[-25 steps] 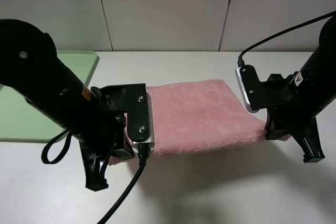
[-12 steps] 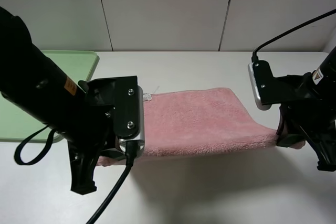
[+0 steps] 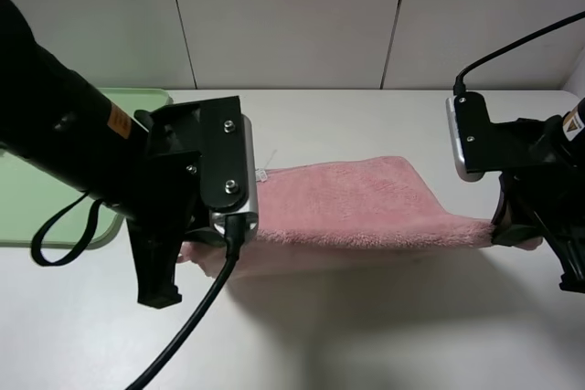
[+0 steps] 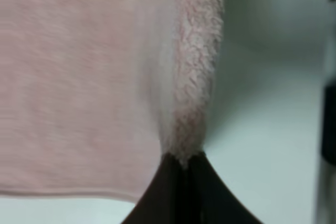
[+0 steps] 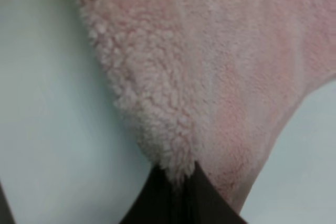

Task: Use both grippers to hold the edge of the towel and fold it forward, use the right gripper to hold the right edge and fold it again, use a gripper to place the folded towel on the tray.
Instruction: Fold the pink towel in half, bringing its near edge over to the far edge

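Observation:
The pink towel [image 3: 356, 203] hangs stretched between the two arms, its near edge lifted above the white table. My left gripper [image 4: 184, 163] is shut on the towel's [image 4: 79, 77] left edge, with fluffy pile bunched at the closed jaw tips. My right gripper [image 5: 176, 174] is likewise shut on the towel's [image 5: 220, 66] right edge. In the exterior high view the left gripper [image 3: 196, 248] is mostly hidden behind its black wrist, and the right gripper [image 3: 514, 237] pinches the towel's near right corner. The pale-green tray [image 3: 18, 198] lies at the left, partly behind the left arm.
A small white tag [image 3: 263, 173] sticks out at the towel's back left corner. A black cable [image 3: 196, 317] trails from the left wrist toward the table's front. A panelled wall [image 3: 292, 15] rises behind the table [image 3: 366, 335].
Both grippers have raised the towel's near edge almost straight up; the cloth is pulled tauter and wider. The left arm rose, the right arm shifted right.

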Tool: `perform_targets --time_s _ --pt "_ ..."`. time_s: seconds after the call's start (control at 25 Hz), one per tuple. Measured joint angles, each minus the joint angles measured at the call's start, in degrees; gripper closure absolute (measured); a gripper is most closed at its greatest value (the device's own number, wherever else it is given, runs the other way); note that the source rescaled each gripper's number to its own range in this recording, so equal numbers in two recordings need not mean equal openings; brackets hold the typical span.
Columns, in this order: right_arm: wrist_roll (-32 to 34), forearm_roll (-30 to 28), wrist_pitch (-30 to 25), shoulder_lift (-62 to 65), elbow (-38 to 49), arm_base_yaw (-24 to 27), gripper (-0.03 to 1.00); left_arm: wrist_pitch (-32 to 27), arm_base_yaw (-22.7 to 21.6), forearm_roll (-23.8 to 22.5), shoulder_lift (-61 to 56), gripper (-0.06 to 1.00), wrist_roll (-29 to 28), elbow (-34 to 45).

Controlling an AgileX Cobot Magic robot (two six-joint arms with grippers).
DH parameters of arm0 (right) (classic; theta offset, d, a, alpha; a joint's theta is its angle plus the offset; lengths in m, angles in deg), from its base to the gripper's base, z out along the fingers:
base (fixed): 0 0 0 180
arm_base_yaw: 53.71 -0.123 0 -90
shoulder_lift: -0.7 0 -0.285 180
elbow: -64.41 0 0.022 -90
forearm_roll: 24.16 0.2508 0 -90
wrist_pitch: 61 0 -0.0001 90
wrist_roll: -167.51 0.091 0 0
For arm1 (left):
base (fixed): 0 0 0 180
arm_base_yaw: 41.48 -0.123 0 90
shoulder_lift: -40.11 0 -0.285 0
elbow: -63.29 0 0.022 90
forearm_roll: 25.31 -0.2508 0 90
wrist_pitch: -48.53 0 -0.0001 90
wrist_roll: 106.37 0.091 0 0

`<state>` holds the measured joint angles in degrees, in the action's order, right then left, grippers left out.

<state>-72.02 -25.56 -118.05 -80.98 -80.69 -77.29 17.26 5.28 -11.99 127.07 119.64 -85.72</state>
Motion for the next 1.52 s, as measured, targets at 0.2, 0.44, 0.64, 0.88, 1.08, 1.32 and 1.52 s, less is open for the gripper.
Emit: perform_targets --time_s 0.2,0.44,0.64,0.88,1.08,1.32,1.52 --pt "0.14 -2.55 2.79 0.0 0.0 0.0 0.97 3.63 -0.05 -1.84 1.91 0.94 -0.16 -0.01" --pt "0.18 -5.06 5.28 -0.85 -0.38 0.0 0.97 7.14 -0.05 -2.06 6.73 0.94 -0.16 -0.01" --pt "0.18 -5.69 5.34 -6.44 -5.19 0.0 0.97 9.74 -0.72 -2.0 7.06 0.94 -0.32 -0.26" --pt "0.2 -5.72 7.54 -13.18 -9.76 0.0 0.97 10.55 -5.52 -2.0 7.06 0.94 -0.67 -0.31" --pt "0.2 -5.47 9.65 -18.74 -12.52 0.0 0.97 10.82 -9.08 -2.0 7.06 0.94 -0.67 -0.31" --pt "0.2 -5.42 10.38 -24.43 -17.57 0.0 0.97 12.35 -11.26 -2.0 7.06 0.94 -0.67 -0.31" --pt "0.25 -5.42 10.66 -27.36 -20.59 0.0 0.97 13.88 -12.43 -2.0 10.71 0.94 -0.67 -0.31"
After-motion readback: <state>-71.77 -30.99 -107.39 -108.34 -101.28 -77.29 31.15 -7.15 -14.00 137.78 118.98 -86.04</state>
